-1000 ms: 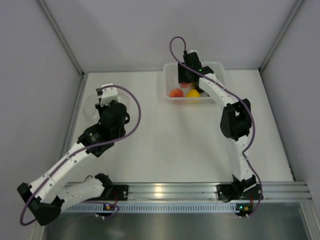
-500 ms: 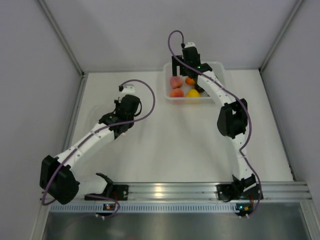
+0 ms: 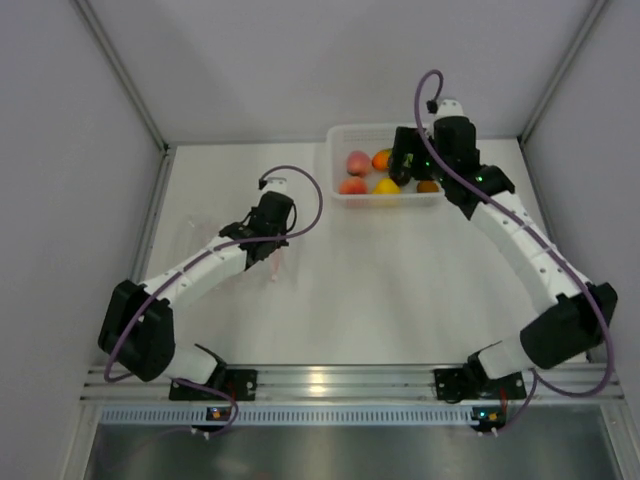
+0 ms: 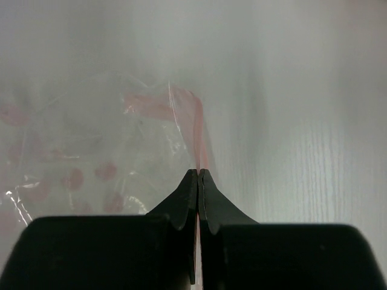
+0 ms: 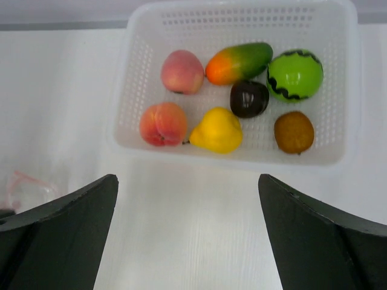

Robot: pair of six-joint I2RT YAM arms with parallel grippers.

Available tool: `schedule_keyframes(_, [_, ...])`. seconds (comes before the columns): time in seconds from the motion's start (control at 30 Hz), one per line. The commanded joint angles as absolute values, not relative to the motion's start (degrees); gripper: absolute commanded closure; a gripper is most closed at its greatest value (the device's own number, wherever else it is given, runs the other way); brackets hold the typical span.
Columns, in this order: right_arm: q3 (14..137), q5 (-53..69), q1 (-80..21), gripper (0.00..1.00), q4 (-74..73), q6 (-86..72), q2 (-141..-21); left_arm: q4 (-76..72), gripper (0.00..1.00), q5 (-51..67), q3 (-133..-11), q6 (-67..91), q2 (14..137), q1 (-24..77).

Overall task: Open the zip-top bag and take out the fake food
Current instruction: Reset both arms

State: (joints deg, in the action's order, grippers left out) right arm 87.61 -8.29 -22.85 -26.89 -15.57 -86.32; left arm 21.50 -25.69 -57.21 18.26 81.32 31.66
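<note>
A white table [image 3: 400, 290] sits between plain grey walls. The left gripper [image 4: 198, 175] is pinched closed on the pink strip of the zip-top bag [image 4: 109, 151], which lies mid-left in its wrist view. The right gripper [image 5: 187, 181] gapes wide and empty, above the fake food [image 5: 216, 130] lying in the white tray [image 5: 347, 90] at upper centre.

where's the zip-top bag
In the top view the zip-top bag lies on the table's left side, under the left arm, its pink zip strip pinched in the left gripper.
</note>
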Motion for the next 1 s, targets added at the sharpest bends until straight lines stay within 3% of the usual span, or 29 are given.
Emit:
schedule_keyframes(0.0, [76.0,-4.9,-22.3,0.01,-25.2,-19.9,-75.3,14.9,1.0,-19.4,-53.5,20.7,82.5,30.9])
schedule_keyframes(0.13, [62.2,-1.2,-22.4,0.01,-22.3,-22.5,-63.6,10.8,1.0,-17.8,-50.0,22.1,84.1,30.4])
schedule_keyframes(0.33, [55.4,1.5,-22.4,0.01,-24.8,-22.2,-52.4,10.4,0.96,-18.7,-48.5,25.1,81.5,29.7])
schedule_keyframes(0.5, [54.8,-3.7,-22.5,0.01,-29.4,-20.4,-51.2,10.3,0.59,-16.4,-50.5,25.7,77.3,29.4])
schedule_keyframes(0.6, [54.3,-5.4,-22.4,0.01,-31.2,-20.0,-48.5,10.3,0.44,-14.5,-51.9,25.7,74.7,28.8])
schedule_keyframes(0.67, [54.2,-6.5,-22.5,0.01,-32.3,-19.6,-47.0,10.5,0.43,-13.5,-53.0,25.5,73.7,28.6])
schedule_keyframes(0.77, [55.1,-8.0,-22.4,0.01,-34.6,-19.0,-44.7,11.9,0.3,-13.2,-54.1,25.3,70.9,28.4])
schedule_keyframes(0.8, [55.5,-9.1,-22.4,0.01,-35.4,-18.9,-44.0,12.4,0.02,-13.4,-54.9,25.1,69.3,28.3])
schedule_keyframes(0.97, [58.0,-13.5,-22.4,0.01,-39.6,-19.4,-41.4,17.2,0.02,-16.1,-57.6,24.1,62.8,28.4])
